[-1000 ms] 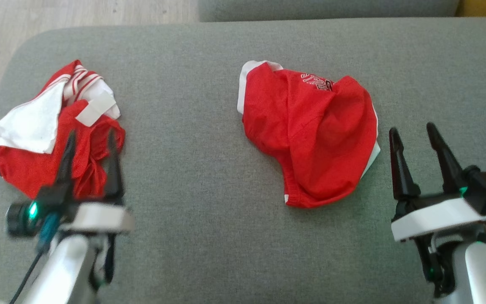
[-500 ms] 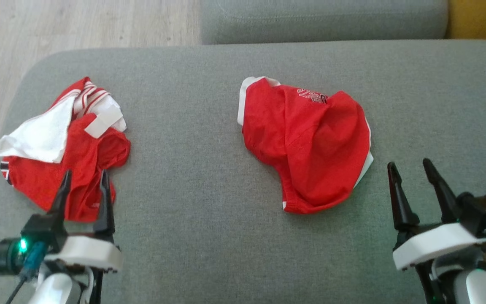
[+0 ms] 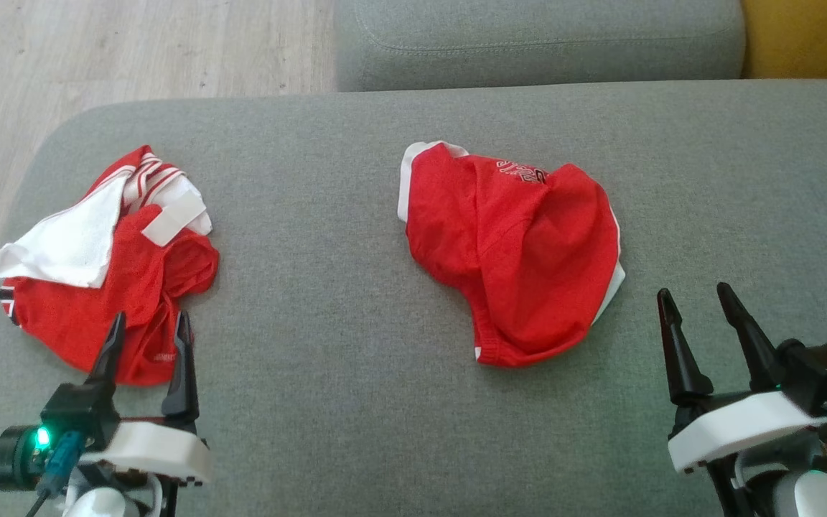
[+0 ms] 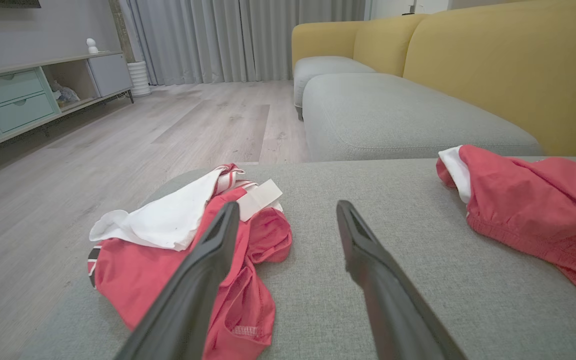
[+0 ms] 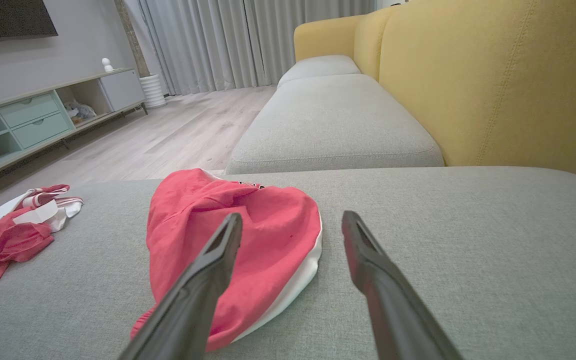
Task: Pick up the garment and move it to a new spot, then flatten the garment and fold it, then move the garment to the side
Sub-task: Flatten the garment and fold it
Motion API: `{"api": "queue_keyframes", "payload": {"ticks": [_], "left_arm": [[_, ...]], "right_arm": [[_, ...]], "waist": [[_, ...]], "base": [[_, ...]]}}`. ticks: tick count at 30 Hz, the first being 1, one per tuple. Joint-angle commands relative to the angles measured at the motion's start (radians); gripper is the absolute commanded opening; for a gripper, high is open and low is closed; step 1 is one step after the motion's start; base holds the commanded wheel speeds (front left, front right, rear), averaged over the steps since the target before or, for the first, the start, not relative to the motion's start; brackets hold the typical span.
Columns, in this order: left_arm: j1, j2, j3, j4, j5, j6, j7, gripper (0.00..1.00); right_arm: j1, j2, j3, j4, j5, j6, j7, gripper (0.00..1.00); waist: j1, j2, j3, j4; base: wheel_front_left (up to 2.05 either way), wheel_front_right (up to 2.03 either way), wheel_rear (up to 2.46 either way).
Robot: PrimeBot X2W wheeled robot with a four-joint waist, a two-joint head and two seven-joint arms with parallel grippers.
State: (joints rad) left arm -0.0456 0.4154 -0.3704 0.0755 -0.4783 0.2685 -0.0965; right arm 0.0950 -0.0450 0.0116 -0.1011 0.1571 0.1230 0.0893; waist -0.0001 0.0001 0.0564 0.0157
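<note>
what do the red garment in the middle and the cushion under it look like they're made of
Red garment: thin, soft matte knit, probably a sports jersey fabric; it slumps in loose folds, with white trim. Cushion: grey woven upholstery, matte; a fine speckled weave shows.

left tool (image 3: 151, 317) drawn back, right tool (image 3: 693, 290) too

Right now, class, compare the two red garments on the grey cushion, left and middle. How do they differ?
The left garment shows a big white panel and striped trim; the middle garment is almost all red, white only at its edges. The left garment is crumpled and twisted; the middle garment lies smoother, a rounded mound. Both are red and white and lie on the cushion.
</note>
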Motion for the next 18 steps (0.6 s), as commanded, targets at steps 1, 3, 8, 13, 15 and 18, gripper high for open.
{"api": "queue_keyframes", "payload": {"ticks": [1,3,8,13,15,18], "left_arm": [[-0.030,0.035,0.042,-0.034,-0.002,0.008,0.000,1.00],[-0.031,0.037,0.042,-0.033,-0.002,0.008,0.000,1.00],[-0.036,0.036,0.039,-0.034,-0.003,0.011,0.000,1.00],[-0.038,0.036,0.036,-0.036,-0.002,0.014,0.001,1.00],[-0.040,0.037,0.035,-0.035,-0.002,0.013,0.000,1.00],[-0.045,0.036,0.032,-0.036,-0.002,0.013,0.000,1.00]], "right_arm": [[-0.028,-0.005,0.019,-0.041,0.003,0.008,0.001,1.00],[-0.029,-0.005,0.019,-0.042,0.003,0.008,0.000,1.00],[-0.034,-0.005,0.021,-0.041,0.001,0.008,0.000,1.00],[-0.036,-0.005,0.021,-0.040,-0.001,0.008,0.000,1.00],[-0.039,-0.005,0.026,-0.040,-0.004,0.008,0.001,1.00],[-0.047,-0.005,0.054,-0.035,-0.014,0.008,0.009,1.00]], "waist": [[0.0001,-0.0001,0.002,-0.001],[0.0001,-0.0001,0.003,-0.001],[0.0001,-0.0001,0.006,0.001],[0.0001,-0.0001,0.008,0.004],[0.0001,-0.0001,0.009,0.006],[0.0001,-0.0001,0.014,0.008]], "base": [[0.00,0.00,0.00],[0.00,0.00,0.00],[0.00,0.00,0.00],[0.00,0.00,0.00],[0.00,0.00,0.00],[0.00,0.00,0.00]]}}
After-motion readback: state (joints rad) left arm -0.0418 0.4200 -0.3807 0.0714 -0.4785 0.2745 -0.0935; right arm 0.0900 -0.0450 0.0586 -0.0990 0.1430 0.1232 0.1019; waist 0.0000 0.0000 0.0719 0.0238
